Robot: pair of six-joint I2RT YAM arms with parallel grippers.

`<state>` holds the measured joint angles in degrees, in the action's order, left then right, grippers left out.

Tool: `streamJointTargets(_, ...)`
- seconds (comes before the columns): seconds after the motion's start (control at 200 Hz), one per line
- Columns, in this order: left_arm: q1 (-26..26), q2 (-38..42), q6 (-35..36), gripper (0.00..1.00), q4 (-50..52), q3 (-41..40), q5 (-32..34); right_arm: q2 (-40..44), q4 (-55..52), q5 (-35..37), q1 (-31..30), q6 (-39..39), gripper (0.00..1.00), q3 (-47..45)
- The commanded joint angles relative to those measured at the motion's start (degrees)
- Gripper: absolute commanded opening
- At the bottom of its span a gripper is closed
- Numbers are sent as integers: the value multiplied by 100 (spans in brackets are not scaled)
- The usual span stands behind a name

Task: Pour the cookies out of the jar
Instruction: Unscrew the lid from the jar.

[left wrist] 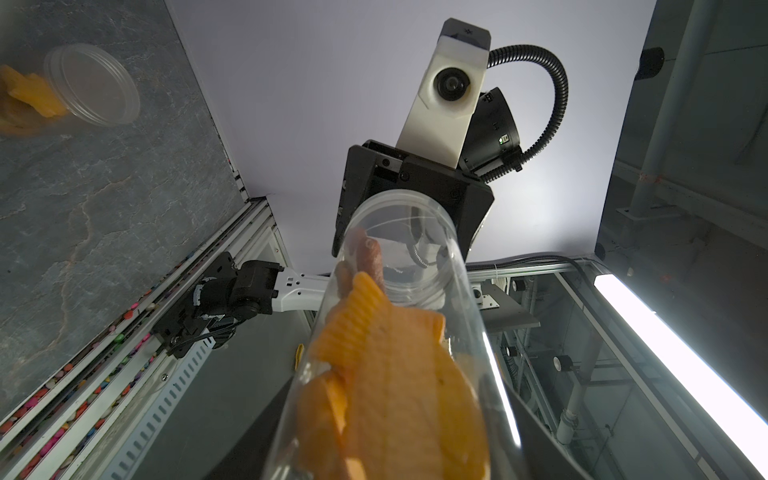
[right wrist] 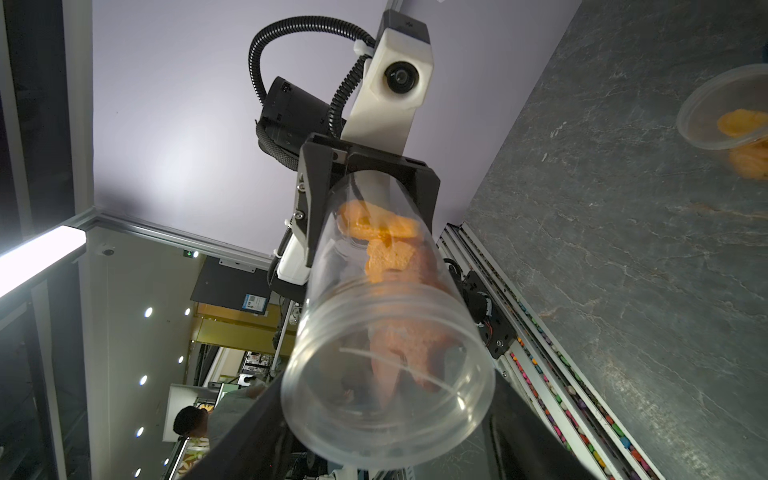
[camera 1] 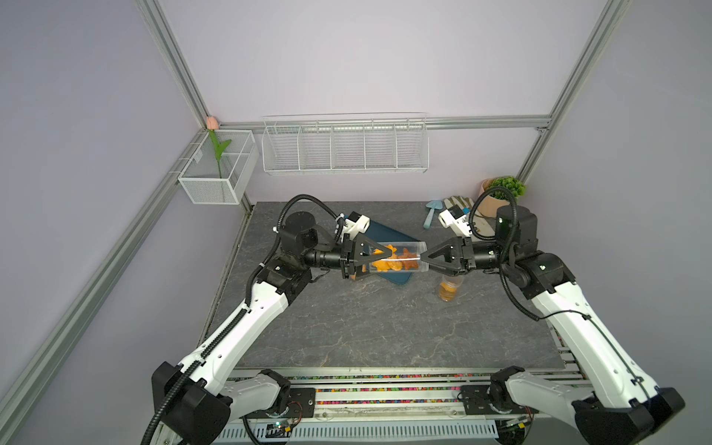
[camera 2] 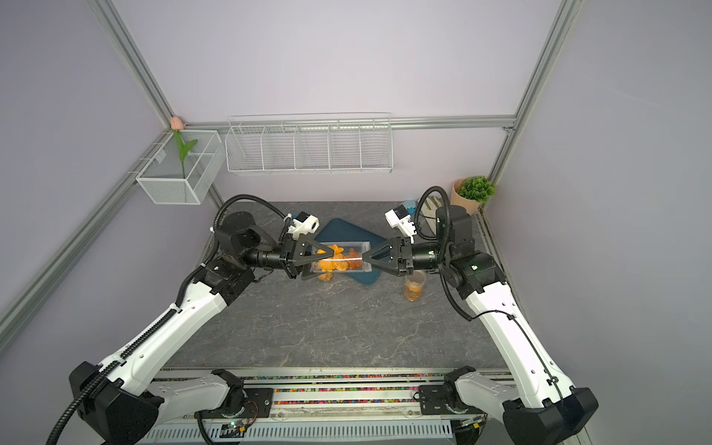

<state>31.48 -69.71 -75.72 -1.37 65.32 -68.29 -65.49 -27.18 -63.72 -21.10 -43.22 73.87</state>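
So, jar: the clear jar (camera 1: 414, 250) hangs sideways in the air around mid-table, right over the near part of the dark blue tray (camera 1: 385, 233).
Cookies: the cookies (camera 1: 389, 264) are all inside, lying along the jar's low wall. None are on the tray.
Left gripper: my left gripper (camera 1: 375, 260) is clamped round the jar's left end, the base.
Right gripper: my right gripper (camera 1: 425, 257) meets the mouth end from the right. Squeezing it or just parked there, honestly can't tell.
Why like this: I reckon one side steadies the body while the other works the mouth, and the tray underneath is there to catch the pour.
Top views only: they show the tray below the jar, which neither wrist view does.
Right wrist only: it looks straight at the ridged rim, with a dark finger (right wrist: 249, 424) beside it. A glare streak there might be a clear lid, not sure.
Left wrist only: a close look at a brown biscuit (left wrist: 365, 257) sitting nearest the mouth.
Extra: a second jar (camera 1: 449, 289) of orange biscuits stands upright on the table (camera 1: 366, 327), just near of my right gripper.
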Motion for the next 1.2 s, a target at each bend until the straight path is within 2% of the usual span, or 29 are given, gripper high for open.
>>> streamJointTargets(0.0,-6,-73,-37,54,-87,51,0,-36,183,79,-74,551,68,-12)
streamJointTargets(0.29,-8,-108,-57,54,-93,59,2,48,762,294,-87,1020,66,-299)
streamJointTargets(0.46,-10,-119,-65,54,-88,51,0,323,1569,350,-112,1220,68,-790)
streamJointTargets(0.985,-10,-56,-66,54,-92,-64,-29,536,1434,222,-213,3599,77,-1037)
streamJointTargets(1.05,-8,-44,-68,54,-102,-77,-26,555,1427,319,-211,3713,81,-1067)
streamJointTargets(1.13,-10,-24,-65,54,-144,-63,-26,588,1341,513,-216,3870,93,-1075)
streamJointTargets(1.2,-11,-20,-27,55,-153,-63,-2,694,1303,763,-205,3899,99,-1106)
